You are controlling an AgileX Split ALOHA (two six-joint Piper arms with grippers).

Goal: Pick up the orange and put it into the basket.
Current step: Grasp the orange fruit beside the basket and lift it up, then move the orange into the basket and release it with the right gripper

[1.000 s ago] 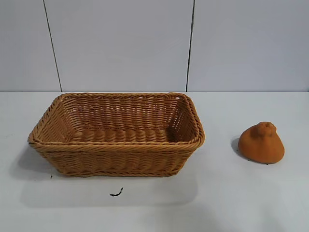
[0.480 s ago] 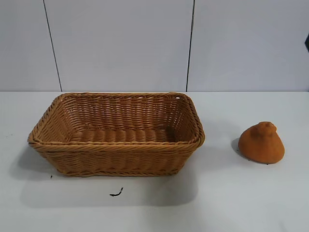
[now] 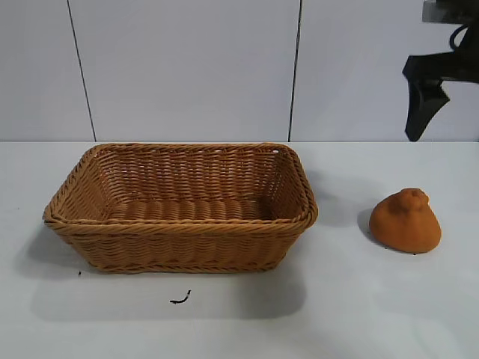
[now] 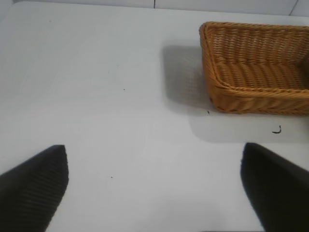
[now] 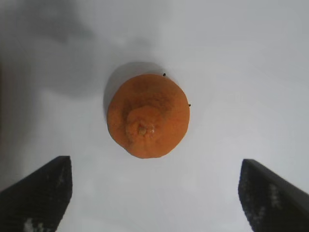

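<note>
A: Jaws spread wide on the right gripper [image 5: 154, 193], nothing held between them. The two dark fingertips [image 5: 36, 193] are seen far apart in the right wrist view, with the orange [image 5: 148, 116] framed between and beyond them on the bare table [image 5: 241, 72].

B: And in the exterior view the right gripper [image 3: 426, 105] is found high at the upper right, well above the table [image 3: 359, 314] and above the orange [image 3: 405, 221].

A: The orange is sat on the table to the right of the basket [image 3: 179, 209], apart from it, no contact. Knobby bump upward, flat side down. A shadow is cast behind it on the white surface.

B: Nothing is seen inside the basket. It is set left of centre, long side to the camera, braided rim all round.

A: Left gripper [image 4: 154, 188] now: released as well. Its fingertips [image 4: 34, 188] are parted wide in the left wrist view, nothing gripped, only white table [image 4: 96, 72] beneath them.

B: From that wrist view the basket [image 4: 256, 72] is seen well off from the left gripper, one corner and part of the woven floor in frame. The left arm itself is not caught by the exterior view.

A: A small dark curl of debris [image 3: 180, 298] is noted on the table just in front of the basket. The same mark [image 4: 276, 129] is picked up in the left wrist view.
</note>
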